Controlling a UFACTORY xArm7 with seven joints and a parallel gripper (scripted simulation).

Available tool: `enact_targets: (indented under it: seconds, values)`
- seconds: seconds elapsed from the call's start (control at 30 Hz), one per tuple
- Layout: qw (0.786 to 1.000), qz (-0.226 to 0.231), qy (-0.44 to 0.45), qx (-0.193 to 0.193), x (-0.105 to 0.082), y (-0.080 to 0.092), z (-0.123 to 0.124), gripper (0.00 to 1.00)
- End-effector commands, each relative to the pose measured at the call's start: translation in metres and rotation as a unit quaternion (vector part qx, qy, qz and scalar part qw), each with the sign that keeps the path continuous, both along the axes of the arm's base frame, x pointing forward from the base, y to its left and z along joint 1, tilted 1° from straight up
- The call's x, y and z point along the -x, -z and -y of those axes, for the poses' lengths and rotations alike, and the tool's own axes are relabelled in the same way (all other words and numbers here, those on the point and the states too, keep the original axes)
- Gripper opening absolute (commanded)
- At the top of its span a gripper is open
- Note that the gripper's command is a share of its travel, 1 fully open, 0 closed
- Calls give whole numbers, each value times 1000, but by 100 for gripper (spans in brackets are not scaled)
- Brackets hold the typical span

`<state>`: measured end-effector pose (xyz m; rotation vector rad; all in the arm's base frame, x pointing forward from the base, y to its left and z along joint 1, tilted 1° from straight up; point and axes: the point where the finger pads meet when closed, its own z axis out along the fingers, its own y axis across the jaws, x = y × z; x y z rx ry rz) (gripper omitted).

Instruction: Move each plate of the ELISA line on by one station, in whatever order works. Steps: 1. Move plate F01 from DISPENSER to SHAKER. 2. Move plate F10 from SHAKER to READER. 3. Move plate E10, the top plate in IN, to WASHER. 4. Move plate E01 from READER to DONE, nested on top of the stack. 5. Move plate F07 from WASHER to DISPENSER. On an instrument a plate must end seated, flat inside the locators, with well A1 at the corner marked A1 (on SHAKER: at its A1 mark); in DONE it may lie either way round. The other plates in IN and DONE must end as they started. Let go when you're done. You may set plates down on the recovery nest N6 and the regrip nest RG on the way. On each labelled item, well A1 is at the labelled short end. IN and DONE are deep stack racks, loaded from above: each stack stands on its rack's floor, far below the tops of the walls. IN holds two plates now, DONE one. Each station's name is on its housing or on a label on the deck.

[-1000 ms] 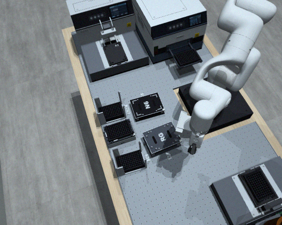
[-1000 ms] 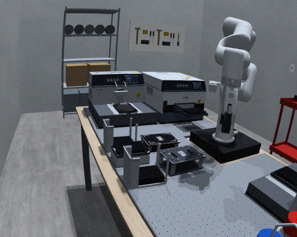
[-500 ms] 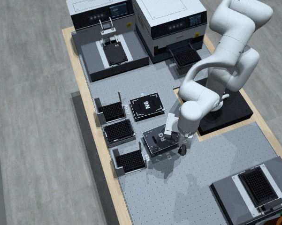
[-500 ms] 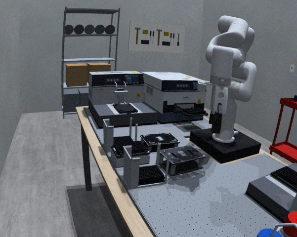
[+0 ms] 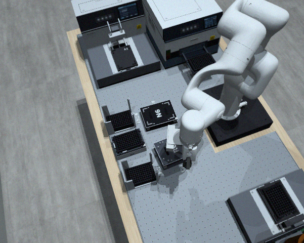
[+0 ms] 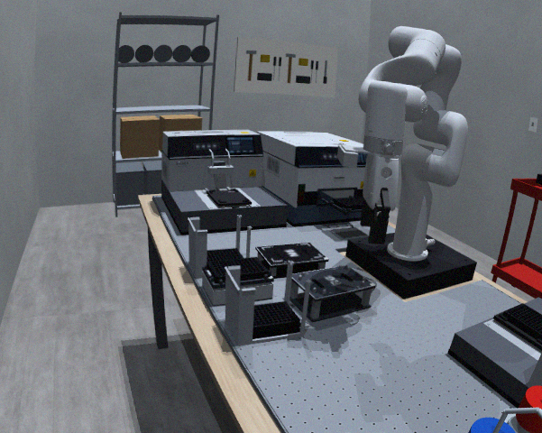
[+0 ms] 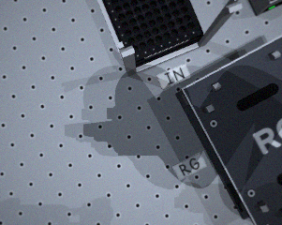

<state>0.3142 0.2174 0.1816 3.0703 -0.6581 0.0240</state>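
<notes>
My gripper is open and empty. It hangs above the deck just right of the regrip nest RG. The IN rack holds a black plate, left of RG. A plate sits on the station between the two racks. The far rack also holds a plate. The back left instrument is bare; plates sit on the back right instrument's tray and on the front right instrument. My fingers do not show in the wrist view.
The recovery nest N6 stands bare behind RG. Tall rack walls and posts rise beside the plates. The arm's black base is to the right. A red cart stands off the table.
</notes>
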Motion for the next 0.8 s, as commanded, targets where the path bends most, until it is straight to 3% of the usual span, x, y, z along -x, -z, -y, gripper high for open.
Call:
enact_targets:
  seconds: [0.0, 0.17, 0.3, 0.77]
  values:
    - [1000, 1, -1, -1, -15, -2, 3, 100]
    - [1000, 1, -1, -1, -28, -2, 7, 100]
    - [998, 1, -64, 0, -41, -2, 10, 100]
    - [998, 1, -64, 0, -79, -3, 21, 100]
